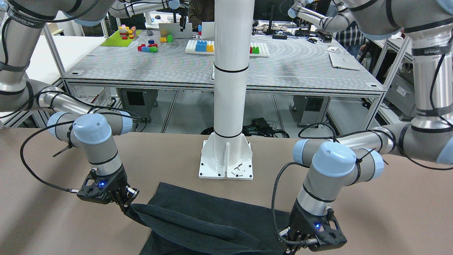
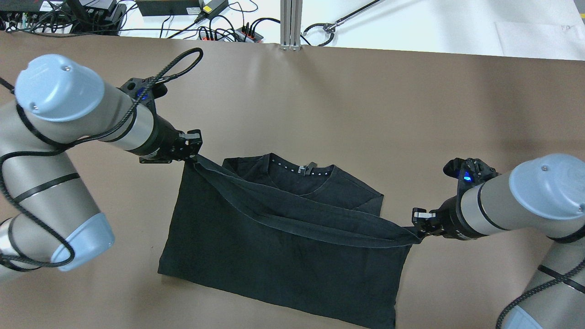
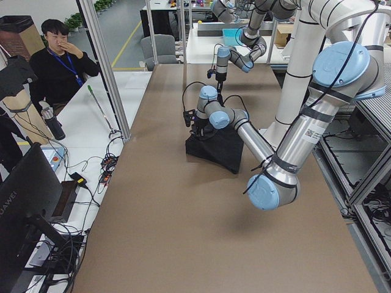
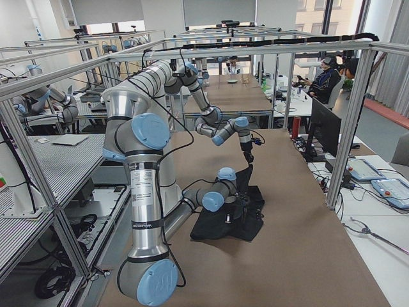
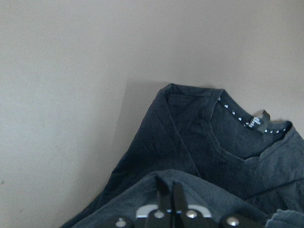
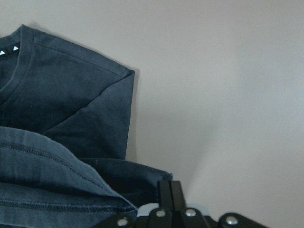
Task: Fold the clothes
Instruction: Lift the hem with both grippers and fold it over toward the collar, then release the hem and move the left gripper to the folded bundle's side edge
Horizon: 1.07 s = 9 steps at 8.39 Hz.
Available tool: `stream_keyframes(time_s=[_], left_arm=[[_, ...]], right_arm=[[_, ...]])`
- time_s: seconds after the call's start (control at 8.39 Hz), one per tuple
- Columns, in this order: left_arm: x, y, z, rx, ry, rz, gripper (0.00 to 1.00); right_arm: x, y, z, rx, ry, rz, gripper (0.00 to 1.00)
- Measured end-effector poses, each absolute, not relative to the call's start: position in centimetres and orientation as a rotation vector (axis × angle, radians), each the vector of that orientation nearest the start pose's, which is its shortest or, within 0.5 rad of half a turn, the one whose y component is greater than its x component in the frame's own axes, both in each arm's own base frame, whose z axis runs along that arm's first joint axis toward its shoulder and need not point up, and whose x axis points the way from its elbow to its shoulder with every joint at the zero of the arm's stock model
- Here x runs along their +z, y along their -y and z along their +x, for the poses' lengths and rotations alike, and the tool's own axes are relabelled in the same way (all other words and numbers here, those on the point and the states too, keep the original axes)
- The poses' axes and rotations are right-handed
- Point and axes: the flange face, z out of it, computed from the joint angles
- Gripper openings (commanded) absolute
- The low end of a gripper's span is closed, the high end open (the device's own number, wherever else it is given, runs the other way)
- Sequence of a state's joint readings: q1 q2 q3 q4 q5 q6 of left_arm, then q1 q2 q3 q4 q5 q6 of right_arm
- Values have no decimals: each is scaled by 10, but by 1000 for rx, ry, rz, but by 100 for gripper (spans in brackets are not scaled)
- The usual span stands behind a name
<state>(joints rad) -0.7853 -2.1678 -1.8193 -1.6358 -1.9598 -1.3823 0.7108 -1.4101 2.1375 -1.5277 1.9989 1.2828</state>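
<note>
a wide brown matte table top [image 2: 320,91] fills the overhead view, with a strip of white desk top and black cables along the top edge. a black soft-fabric garment [image 2: 283,269] lies in the lower centre of that frame. its body is flat on the table and its round neckline [image 2: 292,168], dotted with small white marks, is turned toward the top of the frame. one hemmed edge is raised off the body and drawn into a sagging band that runs across the garment from centre left down to centre right.

the left gripper [image 2: 197,157], at centre left of the overhead view, has its jaws closed tight on the band's upper-left end. in the left wrist view the two fingers [image 5: 178,197] sit pressed together with cloth around them. the right gripper [image 2: 417,226], right of centre, pinches the band's lower-right end the same way, jaws narrow on the cloth.

in the front-facing view a white metal pillar base [image 1: 226,161] stands on the table just above the garment, apart from it. behind it, a grey slatted bench [image 1: 106,67] carries coloured toy bricks [image 1: 148,46].
</note>
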Motion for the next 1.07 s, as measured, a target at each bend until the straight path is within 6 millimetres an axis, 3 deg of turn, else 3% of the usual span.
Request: stream_keyframes(time_s=[0.24,0.36,0.48,0.6,0.83,1.07], left_arm=[[216,548,405,-376,-930,116,5],[228,561,416,-372,-916,126,27],[236,571,421,-359,-902,154,55],[240,578,418,-343,-893,180,94],[235,588,407,-329,-899,211,94],[220,595,387,-298,-944,198,94]], right_arm=[[331,412,-331,225,820,26,28],[340,422,-342,227,803,26,52],[351,432,-352,227,799,28,74],[358,438,-356,228,806,36,88],[356,449,-346,234,830,55,93],[340,452,-328,212,876,68,94]])
